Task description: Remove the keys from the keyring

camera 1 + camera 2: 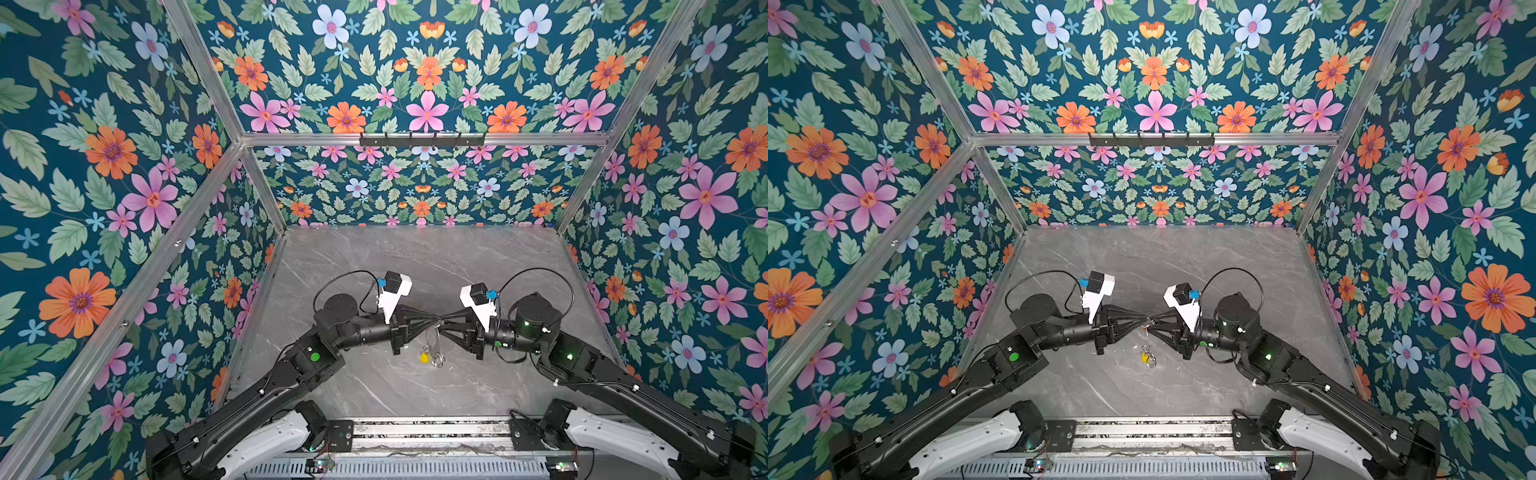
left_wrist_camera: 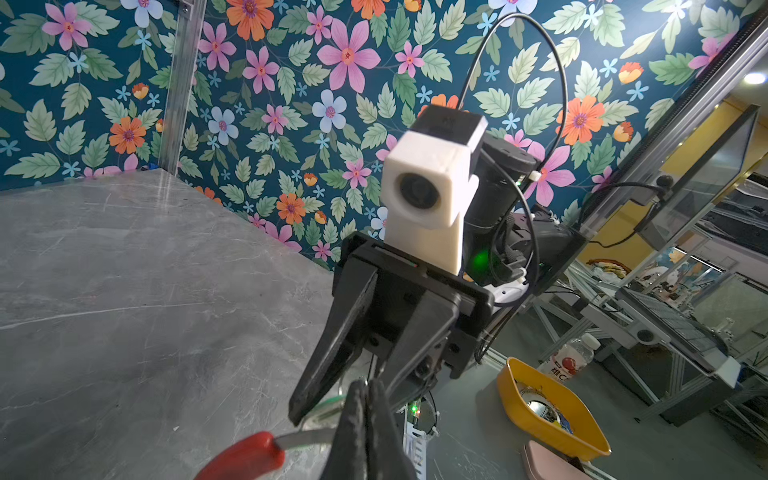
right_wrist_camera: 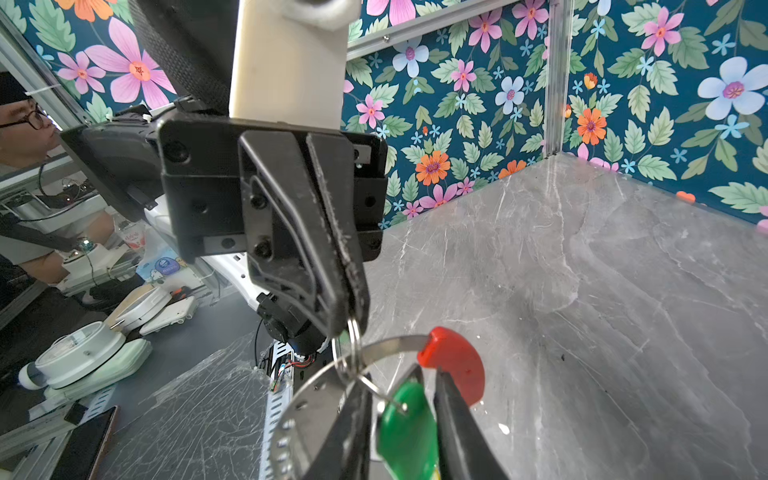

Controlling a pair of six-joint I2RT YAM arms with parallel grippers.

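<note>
In both top views my two grippers meet tip to tip above the middle of the table. The keyring [image 1: 433, 344] hangs below them, a yellow-tagged key [image 1: 424, 358] at its low end. My left gripper [image 2: 368, 384] is shut on a small split loop [image 3: 353, 332] strung on the grey hoop [image 3: 299, 399]. The hoop's red sleeve [image 3: 457, 361] shows beside my right gripper [image 3: 399, 382]. The right gripper's two fingers stand against the edges of the green-tagged key [image 3: 409, 428], which hangs between them. The keys' metal blades are mostly hidden.
The grey marble tabletop [image 1: 374, 266] is walled by floral panels on three sides, with a metal rail [image 1: 428, 428] along the front. Beyond the table edge lie a yellow tray [image 2: 548, 411] and a bottle [image 2: 569, 359]. A person [image 3: 25, 120] sits outside the enclosure.
</note>
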